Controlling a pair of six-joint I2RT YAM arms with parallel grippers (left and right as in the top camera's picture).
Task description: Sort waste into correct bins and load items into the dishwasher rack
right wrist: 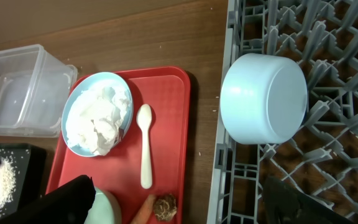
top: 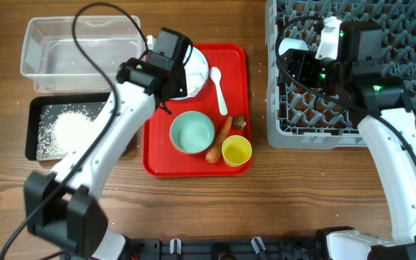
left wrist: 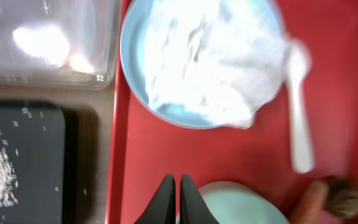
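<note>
Left fingers [left wrist: 166,200] pinched together over plate [left wrist: 134,68]; right fingers [right wrist: 70,202] spread above rack [right wrist: 328,31]

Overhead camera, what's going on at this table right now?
The left gripper, fingers shut and empty, hovers over the red tray near the plate of crumpled tissue. The right gripper is open above the dishwasher rack, where one bowl sits. Rice is in the black tray; the other bowl, cup and spoon are on the red tray.
</note>
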